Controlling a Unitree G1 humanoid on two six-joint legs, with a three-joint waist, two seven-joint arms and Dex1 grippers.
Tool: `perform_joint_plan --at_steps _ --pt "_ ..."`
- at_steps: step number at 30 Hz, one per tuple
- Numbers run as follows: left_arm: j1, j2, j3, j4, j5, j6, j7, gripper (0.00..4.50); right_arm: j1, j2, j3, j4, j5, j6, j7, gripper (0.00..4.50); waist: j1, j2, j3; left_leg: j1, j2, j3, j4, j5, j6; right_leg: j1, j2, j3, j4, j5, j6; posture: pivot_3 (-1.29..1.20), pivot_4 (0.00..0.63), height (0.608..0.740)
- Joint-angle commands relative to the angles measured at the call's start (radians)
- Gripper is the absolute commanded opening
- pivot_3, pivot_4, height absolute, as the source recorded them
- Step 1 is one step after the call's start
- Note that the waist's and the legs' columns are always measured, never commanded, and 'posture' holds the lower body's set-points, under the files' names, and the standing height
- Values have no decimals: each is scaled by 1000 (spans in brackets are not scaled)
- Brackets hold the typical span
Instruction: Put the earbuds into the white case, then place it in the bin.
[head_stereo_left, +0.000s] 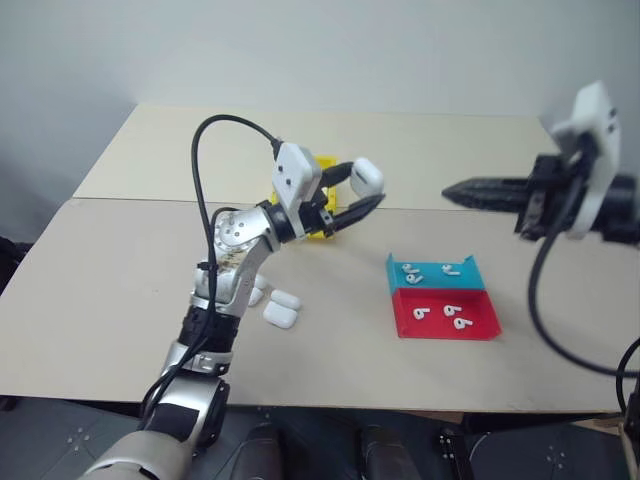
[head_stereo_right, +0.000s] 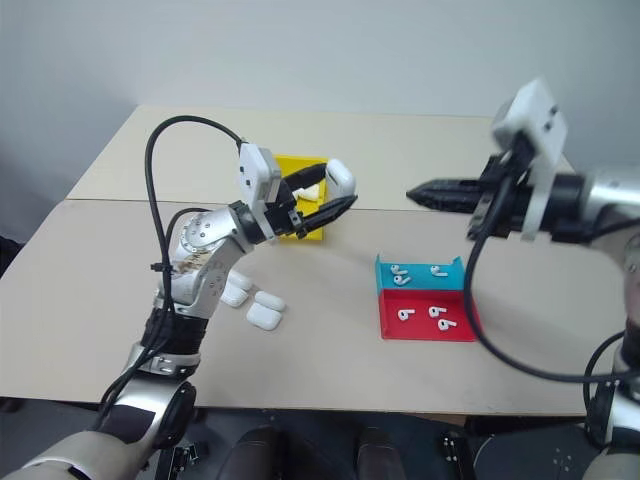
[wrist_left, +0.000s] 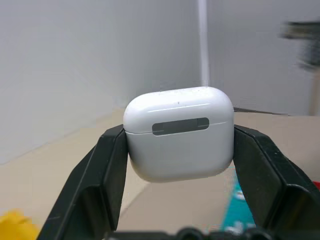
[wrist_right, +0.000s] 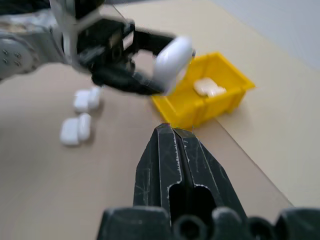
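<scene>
The left gripper (head_stereo_left: 358, 195) was clamped on the white case (head_stereo_left: 366, 177), its lid closed, held in the air just beside the yellow bin (head_stereo_right: 300, 200), probably for dropping in. The right gripper (head_stereo_right: 418, 190) hung aside, fingers together and empty. More earbuds (head_stereo_left: 452, 316) lay in the red tray (head_stereo_left: 478, 322) and blue tray (head_stereo_left: 432, 274); spare cases (head_stereo_left: 281, 308) sat on the table (head_stereo_left: 120, 290).

Your left arm rises from seven o'clock toward the centre, elbow bent, wrist angled up toward two o'clock. Your left gripper (head_stereo_left: 358, 196) has its two black fingers clamped on either side of the white case (wrist_left: 179, 133). Your right gripper (head_stereo_right: 418, 192) reaches in from three o'clock, held level and pointing to nine o'clock, fingers pressed together, empty.
</scene>
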Motion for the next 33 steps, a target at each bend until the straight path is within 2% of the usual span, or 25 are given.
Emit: perform_joint_plan --at_steps 1,6,10,14,17,22,26,28,33 --pt "-85 -27 14 121 137 -88 229 2863 17 54 -25 -113 39 62 -138 27 -2 0 0 0 0 0 0 0 0 0 0 0 0 0 1 0 150 740" --pt "-210 -56 36 373 207 -155 403 2863 44 114 -14 -165 8 75 -294 27 -4 0 0 -1 -1 0 0 0 0 0 0 0 -1 1 1 0 150 740" --pt "-330 -69 42 626 272 -208 558 2863 76 121 -40 -205 33 87 -347 27 -1 0 0 -2 -1 -1 -1 0 0 0 0 0 -2 1 1 0 150 740" --pt "-391 -79 47 774 287 -224 600 2863 94 111 -69 -233 74 102 -371 27 -3 0 0 -3 -1 -1 -1 0 0 -1 0 -1 -2 1 2 0 150 740" --pt "-398 -79 37 809 296 -235 591 2863 98 110 -83 -242 104 112 -388 27 -6 0 0 -3 -1 -1 -1 0 0 -1 0 -1 -2 1 2 0 150 740" --pt "-371 -64 36 792 299 -223 567 4485 105 106 -72 -241 125 105 -406 0 -10 0 0 -4 -1 -1 -1 0 0 -1 0 -1 -2 1 2 0 150 740" --pt "-345 -42 61 740 266 -215 520 4485 102 103 -59 -227 133 85 -405 0 -10 0 0 -4 -1 -1 -1 0 0 -1 0 -1 -2 1 2 0 150 740" --pt "-307 -12 65 661 241 -211 445 4485 102 104 -51 -221 128 70 -400 0 -12 0 0 -4 -1 -1 -1 0 0 -1 0 -1 -1 1 2 0 150 740" --pt "-143 103 75 307 107 -54 162 4485 155 111 -14 -226 62 -42 -382 0 -17 0 0 -4 -1 -1 -1 0 -1 -1 0 -1 0 1 2 0 150 740"
